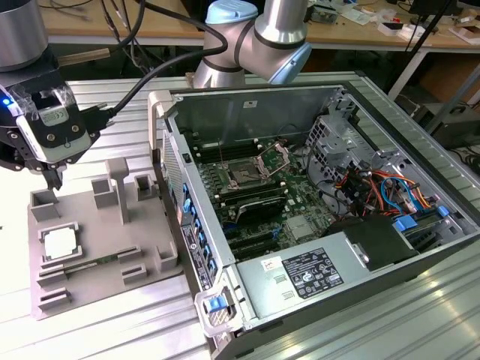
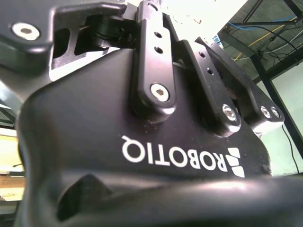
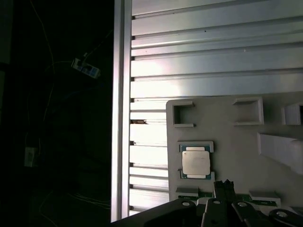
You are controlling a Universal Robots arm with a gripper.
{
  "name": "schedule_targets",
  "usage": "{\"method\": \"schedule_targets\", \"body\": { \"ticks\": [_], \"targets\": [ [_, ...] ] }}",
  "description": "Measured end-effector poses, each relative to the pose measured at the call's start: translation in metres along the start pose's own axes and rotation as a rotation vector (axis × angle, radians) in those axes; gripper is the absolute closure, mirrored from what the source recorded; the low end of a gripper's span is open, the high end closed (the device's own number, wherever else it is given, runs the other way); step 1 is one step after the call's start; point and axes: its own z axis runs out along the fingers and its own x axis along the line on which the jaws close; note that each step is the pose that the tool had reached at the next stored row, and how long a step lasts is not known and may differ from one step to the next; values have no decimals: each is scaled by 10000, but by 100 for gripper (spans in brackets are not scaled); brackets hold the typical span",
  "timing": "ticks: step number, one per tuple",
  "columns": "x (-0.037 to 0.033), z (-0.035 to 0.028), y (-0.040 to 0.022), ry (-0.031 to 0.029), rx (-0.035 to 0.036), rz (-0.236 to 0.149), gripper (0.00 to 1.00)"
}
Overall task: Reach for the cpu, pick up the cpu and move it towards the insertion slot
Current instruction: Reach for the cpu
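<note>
The cpu (image 1: 60, 244), a small square chip with a shiny metal top, lies flat in a recess of the grey tray (image 1: 94, 225) at the exterior view's left. My gripper (image 1: 54, 180) hangs above the tray's far corner, a short way beyond the cpu and not touching it; its fingers look shut with nothing between them. In the first wrist view the cpu (image 3: 195, 162) lies on the tray (image 3: 227, 137) close to my gripper (image 3: 225, 185). The insertion slot (image 1: 244, 177), a dark socket with a raised steel bracket, sits on the green board inside the open computer case.
The open computer case (image 1: 315, 187) stands to the exterior view's right of the tray, its side wall (image 1: 176, 187) between them. A grey power-supply box (image 1: 300, 274) fills its near corner. Upright posts (image 1: 118, 187) rise from the tray. Ribbed aluminium table (image 3: 213, 71) lies all around.
</note>
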Motion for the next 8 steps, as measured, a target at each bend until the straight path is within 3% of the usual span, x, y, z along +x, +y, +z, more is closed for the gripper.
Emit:
{"method": "schedule_targets", "body": {
  "ticks": [8],
  "targets": [
    [16,15,0,0,0,0,89]
  ]
}}
